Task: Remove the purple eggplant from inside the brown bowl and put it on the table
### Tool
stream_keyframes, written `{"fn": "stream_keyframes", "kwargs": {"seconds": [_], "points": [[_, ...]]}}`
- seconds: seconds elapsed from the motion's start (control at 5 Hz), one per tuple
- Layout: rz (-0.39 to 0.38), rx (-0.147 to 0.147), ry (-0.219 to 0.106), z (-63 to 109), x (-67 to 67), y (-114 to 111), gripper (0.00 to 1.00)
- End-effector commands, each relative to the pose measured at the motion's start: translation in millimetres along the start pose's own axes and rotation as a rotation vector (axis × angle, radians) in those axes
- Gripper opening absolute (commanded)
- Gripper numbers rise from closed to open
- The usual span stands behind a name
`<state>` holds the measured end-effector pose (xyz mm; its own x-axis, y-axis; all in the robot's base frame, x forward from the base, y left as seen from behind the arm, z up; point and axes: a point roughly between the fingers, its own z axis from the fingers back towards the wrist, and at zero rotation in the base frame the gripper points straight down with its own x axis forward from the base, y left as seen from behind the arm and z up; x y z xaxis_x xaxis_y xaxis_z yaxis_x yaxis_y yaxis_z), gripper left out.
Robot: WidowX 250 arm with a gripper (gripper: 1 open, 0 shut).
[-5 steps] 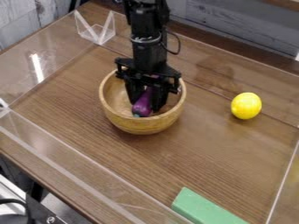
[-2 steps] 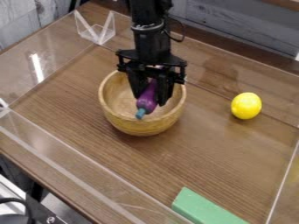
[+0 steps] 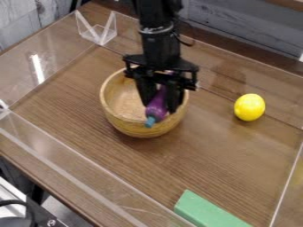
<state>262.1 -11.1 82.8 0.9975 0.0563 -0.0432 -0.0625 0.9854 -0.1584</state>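
One dark wood-grain table (image 3: 83,133) with clear acrylic walls (image 3: 35,53), pincer (image 3: 158,105) clamped on purple eggplant (image 3: 155,108) inside brown bowl (image 3: 119,111)

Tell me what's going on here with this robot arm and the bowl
A single robot arm is taking the purple eggplant out of the brown bowl. Its gripper points straight down and is shut on the eggplant, which is still inside the bowl and is not yet on the table. A yellow lemon sits on the table to the right, and a flat green block lies near the front edge. Neither is being touched.
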Motion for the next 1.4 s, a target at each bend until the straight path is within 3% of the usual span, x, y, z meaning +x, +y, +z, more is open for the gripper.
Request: {"fn": "stream_keyframes", "kwargs": {"seconds": [0.0,0.2,0.4,0.8,1.2], "points": [[-0.043,-0.005,-0.041,2.7,-4.4,-23,0.00],[-0.091,0.005,-0.029,-16.5,-16.5,-39,0.00],[-0.102,0.007,-0.023,-34.5,-17.7,-48,0.00],[-0.108,0.019,-0.018,-55.7,-5.5,-55,0.00],[-0.093,0.017,-0.023,-60.0,7.7,-53,0.00]]}}
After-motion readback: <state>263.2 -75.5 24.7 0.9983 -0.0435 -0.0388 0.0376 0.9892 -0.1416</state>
